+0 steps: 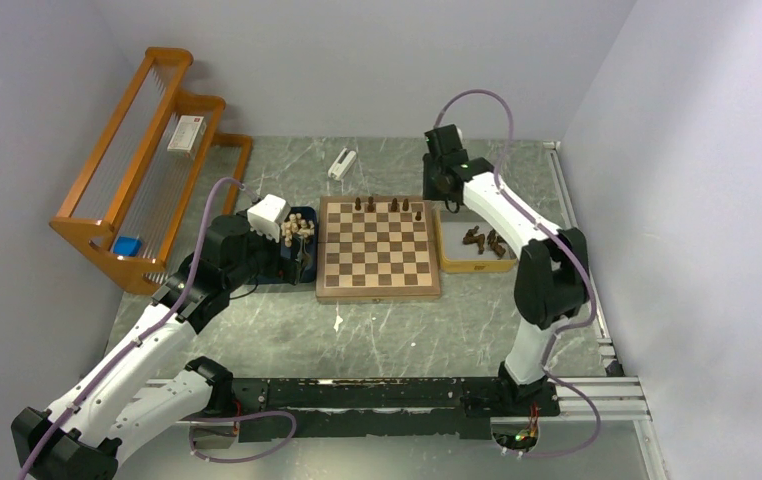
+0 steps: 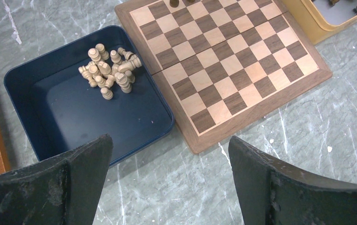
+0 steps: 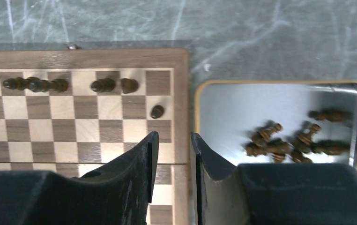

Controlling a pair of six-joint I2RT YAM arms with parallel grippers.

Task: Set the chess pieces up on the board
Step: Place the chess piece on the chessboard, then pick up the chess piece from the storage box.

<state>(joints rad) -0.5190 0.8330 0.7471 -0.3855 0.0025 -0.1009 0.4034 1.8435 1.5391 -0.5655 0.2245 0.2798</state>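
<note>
The board [image 1: 377,262] lies mid-table, also in the left wrist view [image 2: 235,70] and the right wrist view [image 3: 87,131]. Several dark chess pieces [image 3: 102,85] stand on its far row, one [image 3: 157,111] a row nearer. More dark pieces [image 3: 279,145] lie in the yellow tray [image 1: 475,266]. Pale pieces [image 2: 108,72] are heaped in the dark blue tray [image 2: 73,122]. My left gripper [image 2: 168,140] is wide open and empty above the table by the blue tray's near edge. My right gripper [image 3: 174,136] hovers over the board's right rim, jaws narrowly apart, empty.
A wooden rack [image 1: 142,160] stands at far left holding a white box [image 1: 187,133] and a blue item [image 1: 127,245]. A small white object [image 1: 342,163] lies behind the board. A metal rail [image 1: 407,395] runs along the near edge.
</note>
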